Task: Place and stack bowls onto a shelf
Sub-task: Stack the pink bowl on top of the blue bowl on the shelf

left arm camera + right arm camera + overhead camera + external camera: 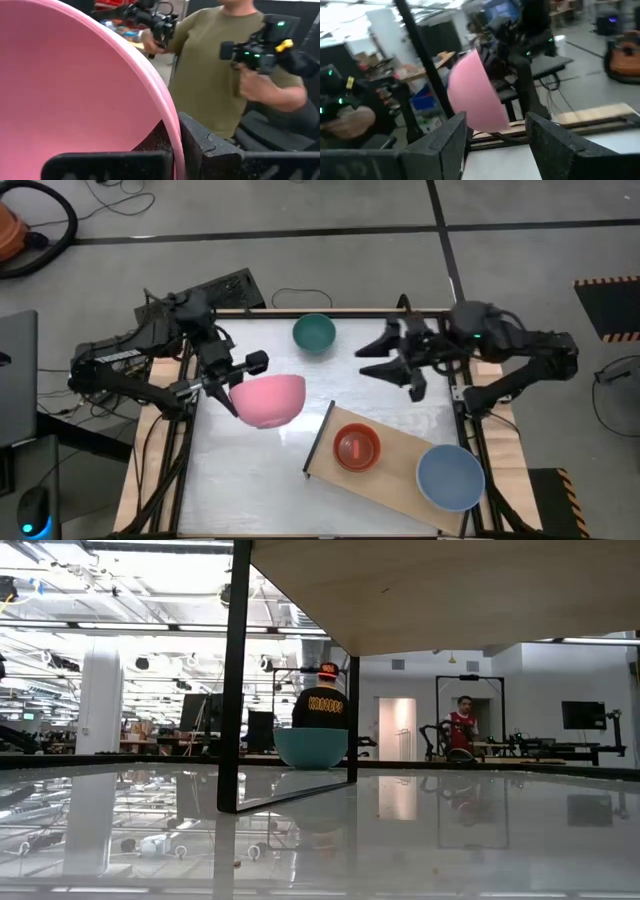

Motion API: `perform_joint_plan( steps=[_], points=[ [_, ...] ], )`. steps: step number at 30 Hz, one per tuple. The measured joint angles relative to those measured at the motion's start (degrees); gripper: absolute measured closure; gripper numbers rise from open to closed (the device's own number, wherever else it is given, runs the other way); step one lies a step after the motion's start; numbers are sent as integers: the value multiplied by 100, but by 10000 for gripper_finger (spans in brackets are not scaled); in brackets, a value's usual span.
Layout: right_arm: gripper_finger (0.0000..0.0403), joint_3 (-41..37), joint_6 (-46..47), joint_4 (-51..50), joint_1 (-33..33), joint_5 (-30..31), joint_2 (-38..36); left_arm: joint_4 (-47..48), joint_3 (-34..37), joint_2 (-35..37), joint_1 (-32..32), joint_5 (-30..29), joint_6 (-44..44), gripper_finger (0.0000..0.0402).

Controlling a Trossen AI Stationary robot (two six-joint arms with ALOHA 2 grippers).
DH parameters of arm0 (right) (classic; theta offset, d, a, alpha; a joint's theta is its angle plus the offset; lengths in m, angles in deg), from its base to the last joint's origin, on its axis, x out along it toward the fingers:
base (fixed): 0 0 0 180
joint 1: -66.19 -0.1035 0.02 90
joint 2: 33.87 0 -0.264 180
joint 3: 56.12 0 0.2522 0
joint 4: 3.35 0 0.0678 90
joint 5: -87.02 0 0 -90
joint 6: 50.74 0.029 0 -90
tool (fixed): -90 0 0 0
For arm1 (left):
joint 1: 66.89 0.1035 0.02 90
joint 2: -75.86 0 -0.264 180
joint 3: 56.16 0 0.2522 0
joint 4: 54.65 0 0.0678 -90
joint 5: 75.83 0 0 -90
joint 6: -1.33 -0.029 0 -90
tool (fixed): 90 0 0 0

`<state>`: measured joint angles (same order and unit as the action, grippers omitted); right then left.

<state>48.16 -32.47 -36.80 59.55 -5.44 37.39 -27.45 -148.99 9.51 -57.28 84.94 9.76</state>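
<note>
While the pink bowl [270, 399] is held up over the table's left half, tilted on its side, its rim is clamped by the left gripper [226, 388], whose fingers [212, 152] are closed on the bowl's edge, as the left wrist view shows. In that same view, a person in an olive shirt [210, 60] is seen beyond the bowl with a handheld controller [260, 47] in each hand.

Farther right, near the table's back edge, the teal bowl [314, 333] is set upright on the tabletop [240, 470], between the two arms; in the low view it is seen standing alone on the glossy surface [311, 748], past the shelf's dark leg [234, 680].

The shelf [400, 470] is laid at a slant across the table's front right part, its thin dark edge [319, 439] turned toward the pink bowl. On it the red bowl [356, 447] is placed near the dark end, with something small and red lying inside, and the blue-grey bowl [450, 477] is placed at the far right end; the two are apart from each other.

At the back right the right gripper [400, 365] is held above the table, near the teal bowl and well apart from the shelf's bowls. Its fingers [547, 145] are partly open, with nothing between them, and the pink bowl [475, 95] is seen through the gap, farther off.
</note>
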Motion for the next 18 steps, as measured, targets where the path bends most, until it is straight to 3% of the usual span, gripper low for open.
perform_joint_plan(
  steps=[10,18],
  points=[
    [179,-17,-185,1782,465,-1940,1049,-1155,0,-678,-545,90,1221,401],
    [179,-13,6,1856,488,-2521,1321,-1447,0,-1161,-780,298,1751,401]
  ],
)
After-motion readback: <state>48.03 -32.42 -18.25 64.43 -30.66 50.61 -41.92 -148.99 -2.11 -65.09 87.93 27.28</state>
